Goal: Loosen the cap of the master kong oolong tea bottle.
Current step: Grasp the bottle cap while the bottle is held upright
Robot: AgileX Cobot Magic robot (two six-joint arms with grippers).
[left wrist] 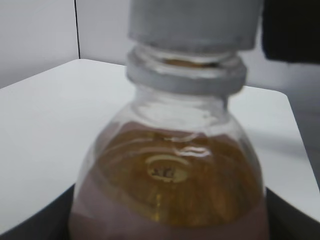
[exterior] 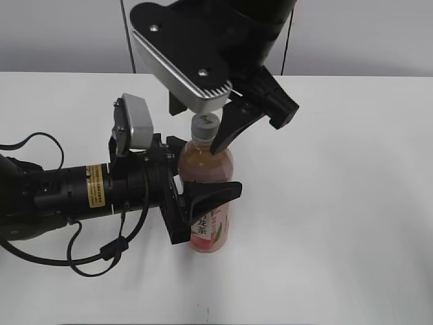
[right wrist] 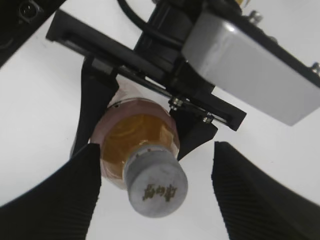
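The master kong oolong tea bottle (exterior: 205, 167) stands upright on the white table, with amber-pink tea and a pink label low down. Its white cap (exterior: 205, 124) is on the neck. My left gripper (exterior: 203, 196) comes in from the left and is shut on the bottle's body. The left wrist view shows the bottle's shoulder (left wrist: 170, 185) and the cap (left wrist: 195, 20) up close. My right gripper (exterior: 203, 133) hangs over the cap, open. In the right wrist view its fingers (right wrist: 157, 197) flank the cap (right wrist: 156, 186) without touching it. The bottle (right wrist: 135, 132) and left gripper (right wrist: 142, 120) show below.
The white table (exterior: 338, 223) spreads around the bottle. The left arm and its loose black cables (exterior: 88, 261) lie across the table's left side. A grey wall (exterior: 61, 34) stands behind the table's far edge.
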